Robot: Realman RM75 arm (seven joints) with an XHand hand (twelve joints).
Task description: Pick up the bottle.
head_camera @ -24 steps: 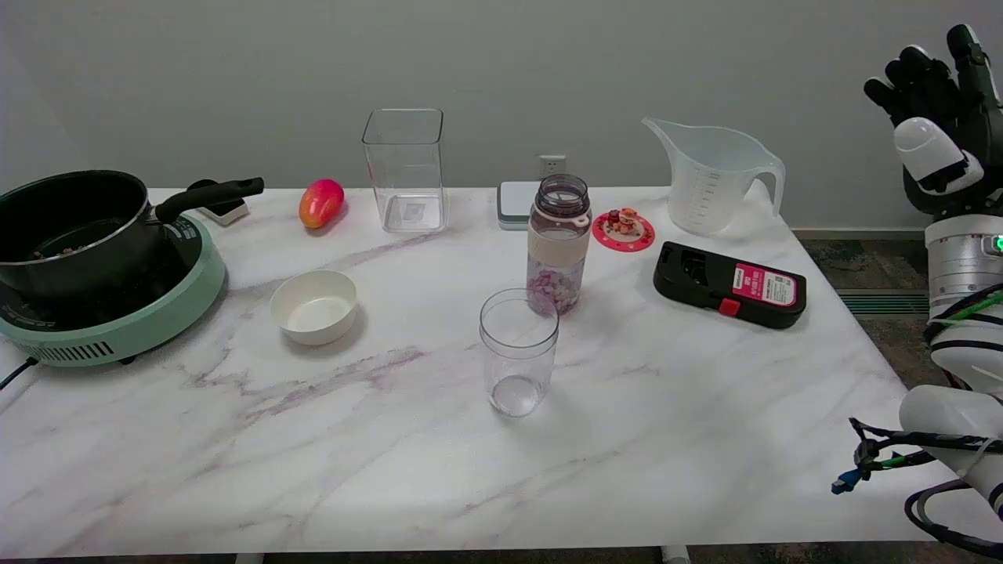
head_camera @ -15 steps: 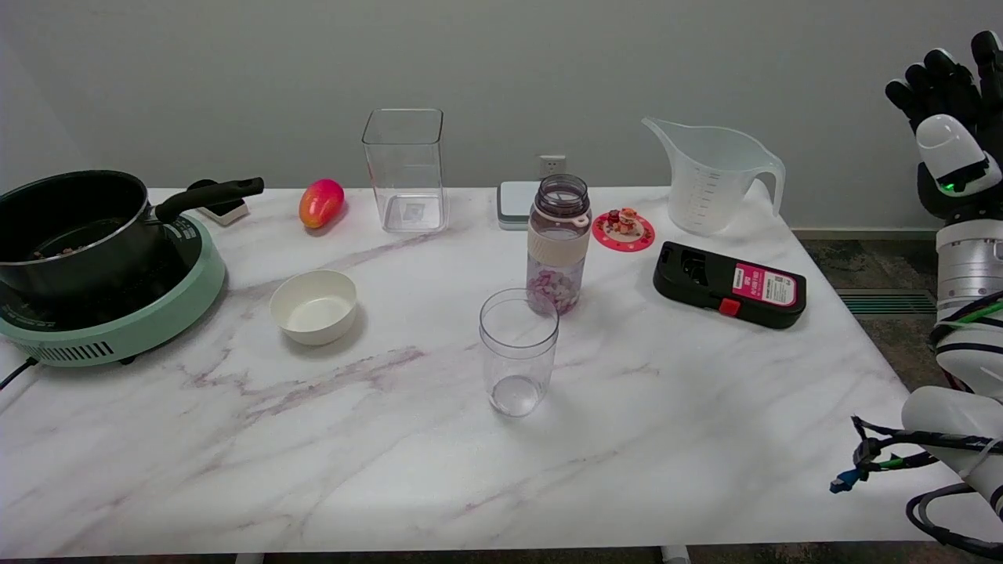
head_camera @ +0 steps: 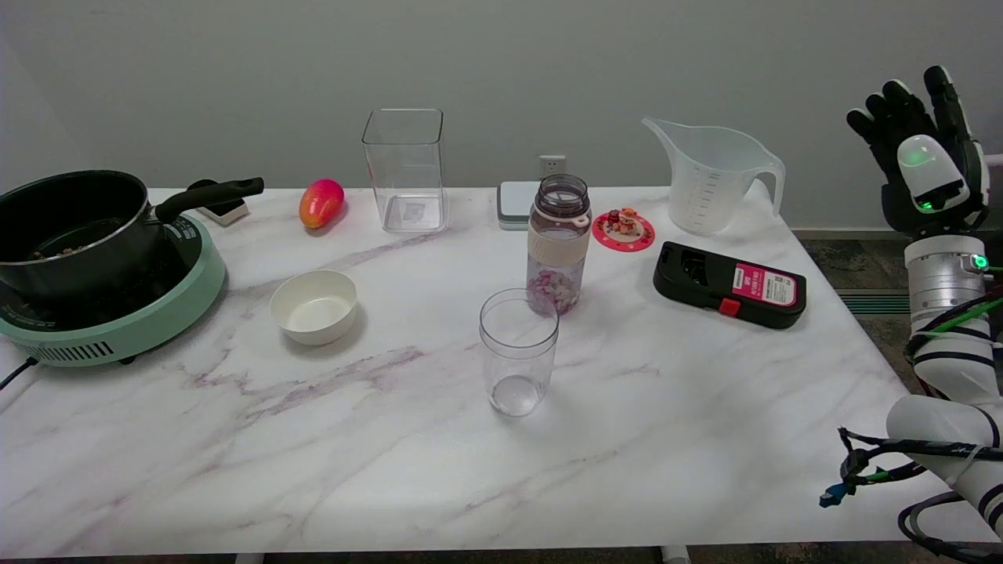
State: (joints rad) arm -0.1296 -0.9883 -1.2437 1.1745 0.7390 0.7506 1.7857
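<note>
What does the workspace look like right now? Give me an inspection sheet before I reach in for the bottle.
Surface: white marble-patterned table, no spills seen.
Job's things: bottle upright mid-table, lidless, pinkish pieces at its bottom, untouched.
Clutter: clear cup just in front of the bottle; white bowl; black pot on green cooker; mango; square clear container; measuring jug; black device; red coaster.
Hands: right hand raised off the table's right edge, fingers apart, holding nothing.
Cables: loose bundle on the right arm by the table's corner.
Surroundings: grey wall, wall socket.
</note>
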